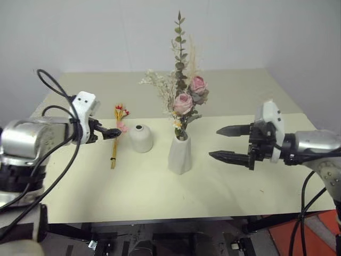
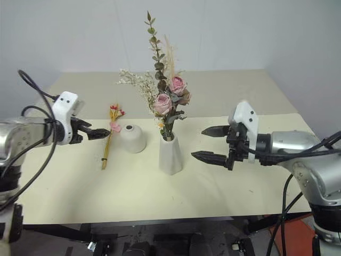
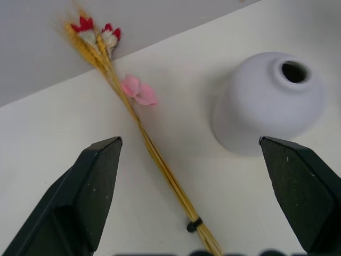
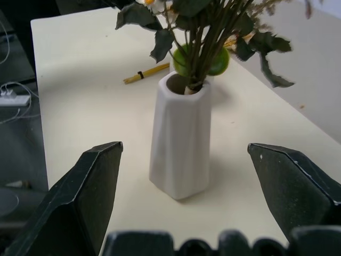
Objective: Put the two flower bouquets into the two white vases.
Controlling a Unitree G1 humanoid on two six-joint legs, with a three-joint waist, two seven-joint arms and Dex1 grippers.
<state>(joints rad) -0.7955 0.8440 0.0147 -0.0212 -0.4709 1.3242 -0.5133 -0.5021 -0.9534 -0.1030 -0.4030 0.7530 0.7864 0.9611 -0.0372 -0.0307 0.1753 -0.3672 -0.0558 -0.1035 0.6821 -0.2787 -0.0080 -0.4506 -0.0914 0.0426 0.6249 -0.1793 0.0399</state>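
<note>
A: Where do the flowers stand?

B: The bushy bouquet of pink roses, green leafy sprigs and white filler sits upright in the taller, tapered matte white ceramic vase, stems down in its mouth. That vase stands near the middle of the pale cream table.

A: And the other bunch?

B: The slim bunch of yellow-orange stalks with red buds and a pink blossom lies flat on the table, not in any vase. Its red tips point toward the far edge, its tied stem end toward the robot. It lies just beside the short, round, squat white vase, on that vase's left, apart from it. The squat vase is upright, and nothing shows in its small dark neck.

A: What is the left arm doing?

B: The left gripper hangs over the slim bunch near the pink blossom. In the left wrist view its two black fingers stand wide apart, with the stalks lying on the table between them and the squat vase off to one side. It grips nothing; whether the tips touch the stalks I cannot tell.

A: The right one?

B: The right gripper is to the right of the tall vase, apart from it, pointing toward it. Its jaws are spread wide and hold nothing. In the right wrist view the tall vase stands framed between the two fingers, with the stems rising from its mouth
</note>
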